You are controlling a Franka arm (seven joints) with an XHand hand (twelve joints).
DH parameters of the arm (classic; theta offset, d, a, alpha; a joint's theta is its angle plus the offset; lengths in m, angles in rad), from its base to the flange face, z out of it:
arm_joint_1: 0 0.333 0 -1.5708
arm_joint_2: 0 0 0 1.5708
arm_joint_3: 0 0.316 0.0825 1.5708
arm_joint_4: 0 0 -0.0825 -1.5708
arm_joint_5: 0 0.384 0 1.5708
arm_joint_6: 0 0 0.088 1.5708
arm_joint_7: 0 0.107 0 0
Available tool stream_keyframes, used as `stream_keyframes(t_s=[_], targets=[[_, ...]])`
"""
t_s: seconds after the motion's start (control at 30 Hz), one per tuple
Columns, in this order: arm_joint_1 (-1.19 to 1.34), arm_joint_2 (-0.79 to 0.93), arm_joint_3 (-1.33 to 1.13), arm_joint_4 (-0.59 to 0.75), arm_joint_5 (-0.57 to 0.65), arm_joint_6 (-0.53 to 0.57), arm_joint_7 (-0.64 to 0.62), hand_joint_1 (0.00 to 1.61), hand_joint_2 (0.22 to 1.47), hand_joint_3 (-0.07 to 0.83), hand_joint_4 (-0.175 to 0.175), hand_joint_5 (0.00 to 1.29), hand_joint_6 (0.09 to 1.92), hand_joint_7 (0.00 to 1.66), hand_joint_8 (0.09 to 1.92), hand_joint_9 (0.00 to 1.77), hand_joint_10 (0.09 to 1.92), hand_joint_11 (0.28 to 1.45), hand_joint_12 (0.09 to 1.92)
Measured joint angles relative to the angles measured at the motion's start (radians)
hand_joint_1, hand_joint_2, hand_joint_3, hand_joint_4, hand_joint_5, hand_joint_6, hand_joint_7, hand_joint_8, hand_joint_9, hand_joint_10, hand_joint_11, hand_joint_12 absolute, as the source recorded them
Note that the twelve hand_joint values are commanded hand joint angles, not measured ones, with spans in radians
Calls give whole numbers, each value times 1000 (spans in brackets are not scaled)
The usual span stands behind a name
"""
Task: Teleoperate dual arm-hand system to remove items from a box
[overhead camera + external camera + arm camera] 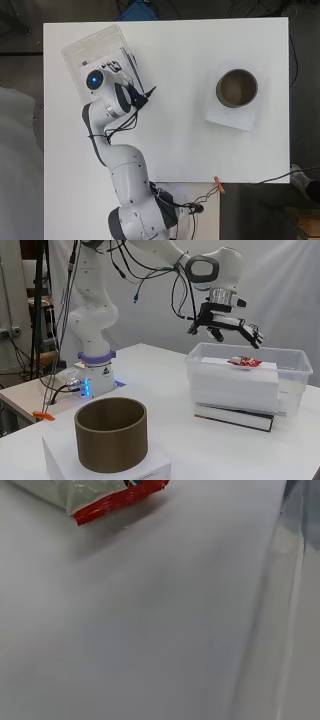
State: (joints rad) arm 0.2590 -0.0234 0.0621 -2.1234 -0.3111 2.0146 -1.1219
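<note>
In the overhead view the arm covers much of the clear box (75, 52) at upper left, so the packet inside cannot be seen there, and most of the hand (111, 66) is under the wrist. In the wrist view the red-edged packet (117, 495) is cut off by the top edge; only one sealed end shows, and its print is too partial to make out. The box wall (300, 510) at upper right of that view is a blur. In the side view the box (295, 365) is cut off by nothing, yet the packet (244, 361) is too small to tell its kind. The book (235, 419) beneath is mostly hidden under the box.
</note>
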Motion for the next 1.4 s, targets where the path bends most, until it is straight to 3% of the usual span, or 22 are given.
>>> stream_keyframes(t_s=[0.23,0.27,0.33,0.43,0.47,0.5,0.53,0.57,0.63,0.83,0.97,1.07,1.23,1.4], targets=[[23,163,83,110,-52,-94,105,154,858,1,-49,54,87,186,87,367,87,506,87],[27,174,95,104,-61,-97,104,205,892,4,-26,207,87,344,87,505,87,576,87],[30,187,111,96,-70,-101,104,472,996,14,36,521,91,664,93,807,97,747,87],[28,217,102,139,-9,-145,73,595,1049,0,62,662,87,785,140,932,122,823,87],[28,224,100,148,1,-153,67,831,1082,1,-23,809,279,823,593,979,623,823,577],[28,227,99,152,5,-159,61,929,1104,2,35,882,578,814,1060,1005,1147,814,1093],[29,227,99,152,7,-167,60,965,1123,2,95,904,809,791,1421,1016,1509,811,1450],[29,224,100,152,13,-175,64,977,1138,3,134,903,955,772,1648,1025,1715,811,1661],[26,204,96,161,38,-181,64,981,1154,1,166,894,1081,778,1863,1054,1875,817,1832],[3,9,24,221,105,-117,-70,986,1153,-1,175,902,1101,805,1920,1044,1920,816,1898],[-31,-90,-106,186,125,-107,-143,998,1142,-2,175,925,1068,909,1920,1182,1920,991,1919],[-68,-185,-251,98,123,-94,-167,1003,1137,-1,175,934,1057,951,1920,1249,1920,1061,1920],[-110,-225,-399,46,100,-85,-140,998,1141,1,175,926,1069,993,1920,1304,1920,1100,1920],[-152,-122,-545,50,100,-56,-120,996,1141,0,175,925,1064,1032,1920,1313,1920,1094,1920]])
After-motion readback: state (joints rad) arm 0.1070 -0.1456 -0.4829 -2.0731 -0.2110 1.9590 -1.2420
